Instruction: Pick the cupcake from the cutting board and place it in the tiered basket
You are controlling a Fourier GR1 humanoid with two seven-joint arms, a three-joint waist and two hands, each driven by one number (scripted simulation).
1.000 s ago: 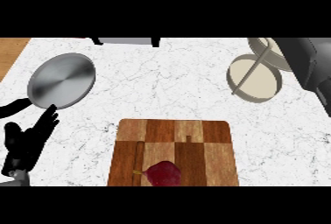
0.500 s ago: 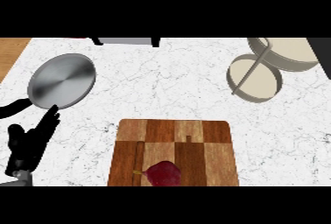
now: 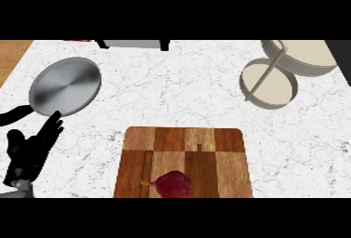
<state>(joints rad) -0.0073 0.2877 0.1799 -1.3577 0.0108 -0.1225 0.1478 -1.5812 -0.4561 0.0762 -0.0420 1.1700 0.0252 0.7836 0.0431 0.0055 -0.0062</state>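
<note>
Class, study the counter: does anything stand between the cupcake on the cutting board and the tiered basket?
Nothing visible does. Between the cupcake and the tiered basket there is only the cutting board and the marble counter. The pan lies far to the left, off that path.

Bare worktop lay open between the cutting board at its near edge and the tiered basket in its far right corner. A steel plate and the left hand occupied the left edge.
</note>
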